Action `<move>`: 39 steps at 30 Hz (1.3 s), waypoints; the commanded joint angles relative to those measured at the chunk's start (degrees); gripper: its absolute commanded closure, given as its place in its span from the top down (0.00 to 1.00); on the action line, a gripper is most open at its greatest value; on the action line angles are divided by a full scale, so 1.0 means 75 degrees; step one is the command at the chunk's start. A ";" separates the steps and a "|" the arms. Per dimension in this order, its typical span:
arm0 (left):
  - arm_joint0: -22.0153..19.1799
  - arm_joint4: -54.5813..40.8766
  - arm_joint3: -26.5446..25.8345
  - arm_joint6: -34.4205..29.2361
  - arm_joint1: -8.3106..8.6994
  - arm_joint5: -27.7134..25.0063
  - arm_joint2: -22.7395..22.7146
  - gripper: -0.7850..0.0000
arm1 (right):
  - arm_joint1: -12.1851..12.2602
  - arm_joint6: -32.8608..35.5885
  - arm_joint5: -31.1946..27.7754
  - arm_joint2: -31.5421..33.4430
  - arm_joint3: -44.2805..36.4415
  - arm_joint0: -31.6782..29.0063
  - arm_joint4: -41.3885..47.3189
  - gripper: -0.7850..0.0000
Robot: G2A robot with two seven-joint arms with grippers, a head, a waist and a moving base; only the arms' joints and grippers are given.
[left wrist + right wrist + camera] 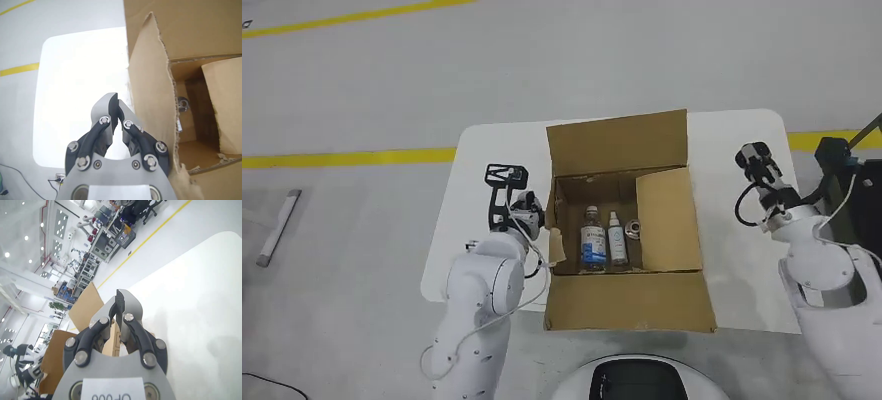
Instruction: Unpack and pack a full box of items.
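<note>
An open cardboard box [628, 150] stands in the middle of the white table [482, 180], its far and near flaps folded out. Inside lie a larger bottle with a blue label [592, 245], a slim white bottle [616, 238] beside it, and a small grey metal part [633, 228], the part [182, 104] also seen past the box's torn flap [151, 94]. My left gripper [117, 97] is shut and empty, just outside the box's left wall. My right gripper [118, 298] is shut and empty over the table to the right of the box [86, 304].
The table's right part [742, 220] and left part are bare. A yellow floor line [342, 158] runs behind the table. A dark device [832, 152] sits at the far right edge. The right flap [670, 220] leans partly over the box opening.
</note>
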 commanded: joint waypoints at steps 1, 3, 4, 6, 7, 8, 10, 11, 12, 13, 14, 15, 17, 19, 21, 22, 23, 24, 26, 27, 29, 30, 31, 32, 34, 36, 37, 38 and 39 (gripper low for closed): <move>-0.0078 -0.0244 0.0029 -0.0063 -0.0024 -0.0050 0.0182 0.00 | -0.0012 0.0083 0.0070 -0.0041 0.0468 0.0399 0.0219 0.00; -0.0146 -0.0377 0.0108 -0.0151 -0.0040 -0.0130 0.0338 0.00 | -0.0011 0.0253 0.0199 -0.0098 0.0980 0.0785 0.0245 0.00; -0.0186 -0.0396 0.0138 -0.0148 -0.0046 -0.0133 0.0392 0.00 | -0.0011 0.0355 0.0226 -0.0146 0.1180 0.0984 0.0235 0.00; -0.0236 -0.0544 0.0225 -0.0174 -0.0065 -0.0154 0.0531 0.00 | -0.0016 0.0492 0.0297 -0.0202 0.1675 0.1386 0.0325 0.00; -0.0271 -0.0540 0.0265 -0.0178 -0.0070 -0.0177 0.0592 0.00 | -0.0017 0.0566 0.0320 -0.0273 0.1884 0.1580 0.0270 0.00; -0.0284 -0.0588 0.0313 -0.0177 -0.0078 -0.0186 0.0661 0.00 | -0.0021 0.0672 0.0301 -0.0336 0.2109 0.1782 0.0288 0.00; -0.0310 -0.0671 0.0382 -0.0167 -0.0093 -0.0162 0.0771 0.00 | -0.0036 0.0863 0.0267 -0.0464 0.2530 0.2160 0.0381 0.00; -0.0316 -0.0694 0.0402 -0.0177 -0.0100 -0.0176 0.0839 0.00 | -0.0038 0.1022 0.0201 -0.0546 0.2729 0.2341 0.0364 0.00; -0.0316 -0.0705 0.0412 -0.0168 -0.0106 -0.0154 0.0890 0.00 | -0.0043 0.1108 0.0160 -0.0602 0.2933 0.2516 0.0383 0.00; -0.0300 -0.0773 0.0429 -0.0177 -0.0115 -0.0115 0.0941 0.00 | -0.0058 0.1264 0.0081 -0.0679 0.3122 0.2680 0.0520 0.00; -0.0300 -0.0790 0.0437 -0.0193 -0.0120 -0.0098 0.0984 0.00 | -0.0066 0.1361 0.0000 -0.0728 0.3316 0.2831 0.0597 0.00; -0.0293 -0.0807 0.0452 -0.0210 -0.0125 -0.0087 0.1031 0.00 | -0.0075 0.1415 -0.0029 -0.0783 0.3509 0.2975 0.0627 0.00; -0.0271 -0.0894 0.0487 -0.0248 -0.0135 -0.0045 0.1101 0.00 | -0.0102 0.1717 -0.0190 -0.0916 0.3833 0.3237 0.0871 0.00; -0.0254 -0.0941 0.0529 -0.0317 -0.0139 -0.0052 0.1156 0.00 | -0.0126 0.1849 -0.0386 -0.1029 0.4101 0.3458 0.1009 0.00; -0.0238 -0.1092 0.0538 -0.0400 -0.0147 -0.0003 0.1181 0.00 | -0.0152 0.2118 -0.0625 -0.1165 0.4314 0.3626 0.1191 0.00; -0.0245 -0.1139 0.0525 -0.0431 -0.0150 0.0013 0.1188 0.00 | -0.0161 0.2244 -0.0742 -0.1222 0.4407 0.3696 0.1269 0.00; -0.0248 -0.1140 0.0514 -0.0451 -0.0151 0.0019 0.1207 0.00 | -0.0168 0.2444 -0.0884 -0.1301 0.4476 0.3768 0.1306 0.00; -0.0249 -0.1141 0.0505 -0.0470 -0.0151 0.0002 0.1235 0.00 | -0.0171 0.2583 -0.1002 -0.1340 0.4555 0.3836 0.1357 0.00; -0.0249 -0.1155 0.0507 -0.0512 -0.0152 0.0000 0.1267 0.00 | -0.0176 0.2852 -0.1244 -0.1427 0.4657 0.3935 0.1448 0.00; -0.0251 -0.1164 0.0513 -0.0520 -0.0152 -0.0009 0.1280 0.00 | -0.0174 0.2968 -0.1361 -0.1459 0.4694 0.3971 0.1460 0.00; -0.0254 -0.1148 0.0539 -0.0528 -0.0149 -0.0007 0.1290 0.00 | -0.0175 0.3176 -0.1639 -0.1484 0.4743 0.4002 0.1643 0.00; -0.0257 -0.1148 0.0552 -0.0540 -0.0148 0.0000 0.1289 0.00 | -0.0173 0.3310 -0.1788 -0.1497 0.4751 0.4000 0.1737 0.00; -0.0261 -0.1151 0.0565 -0.0552 -0.0147 0.0003 0.1285 0.00 | -0.0162 0.3436 -0.1911 -0.1514 0.4758 0.3998 0.1724 0.00; -0.0266 -0.1155 0.0577 -0.0567 -0.0146 0.0005 0.1281 0.00 | -0.0151 0.3481 -0.1967 -0.1507 0.4785 0.3997 0.1711 0.00; -0.0269 -0.1261 0.0599 -0.0636 -0.0149 0.0076 0.1256 0.00 | -0.0144 0.3521 -0.2046 -0.1491 0.4797 0.3997 0.1823 0.00; -0.0295 -0.1248 0.0607 -0.0648 -0.0146 0.0065 0.1258 0.00 | -0.0135 0.3649 -0.2198 -0.1490 0.4726 0.3965 0.1946 0.00; -0.0305 -0.1246 0.0617 -0.0648 -0.0145 0.0069 0.1254 0.00 | -0.0125 0.3718 -0.2247 -0.1486 0.4692 0.3948 0.1972 0.00; -0.0316 -0.1250 0.0629 -0.0646 -0.0144 0.0068 0.1249 0.00 | -0.0117 0.3755 -0.2313 -0.1469 0.4641 0.3927 0.2024 0.00; -0.0332 -0.1238 0.0638 -0.0645 -0.0142 0.0070 0.1236 0.00 | -0.0109 0.3797 -0.2359 -0.1455 0.4593 0.3893 0.2076 0.00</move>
